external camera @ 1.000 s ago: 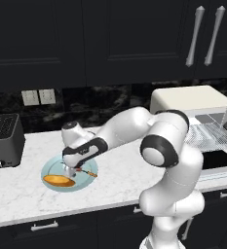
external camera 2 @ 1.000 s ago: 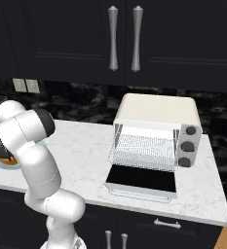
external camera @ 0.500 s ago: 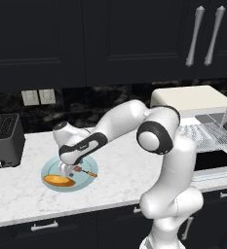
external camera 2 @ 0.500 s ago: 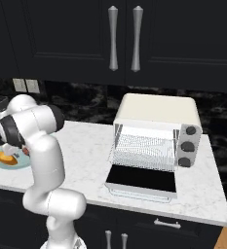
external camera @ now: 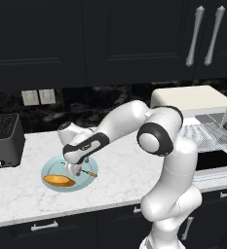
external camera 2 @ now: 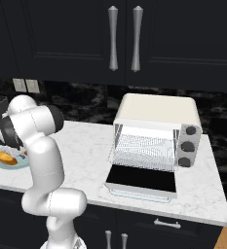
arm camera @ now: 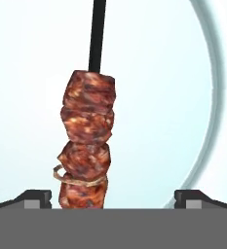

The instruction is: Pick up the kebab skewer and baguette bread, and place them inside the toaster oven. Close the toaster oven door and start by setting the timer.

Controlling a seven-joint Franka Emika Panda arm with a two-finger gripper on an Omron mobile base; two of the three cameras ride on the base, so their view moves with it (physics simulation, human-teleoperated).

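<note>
Pincer [arm camera: 113, 199] spread wide and dropped low over the plate [arm camera: 212, 97] since a second ago, kebab skewer [arm camera: 87, 141] at lower centre between my fingertips, ready for the pinch.

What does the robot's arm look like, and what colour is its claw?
The arm is made of smooth, rounded glossy white segments, joined by dark grey-black rings at the joints. No cables show on it. The claw has two small dark fingertips with flat grey faces, seen from the hand view.

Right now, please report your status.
Gripper open, low over kebab skewer on plate. Skewer between fingertips, not gripped. Toaster oven door open.
</note>
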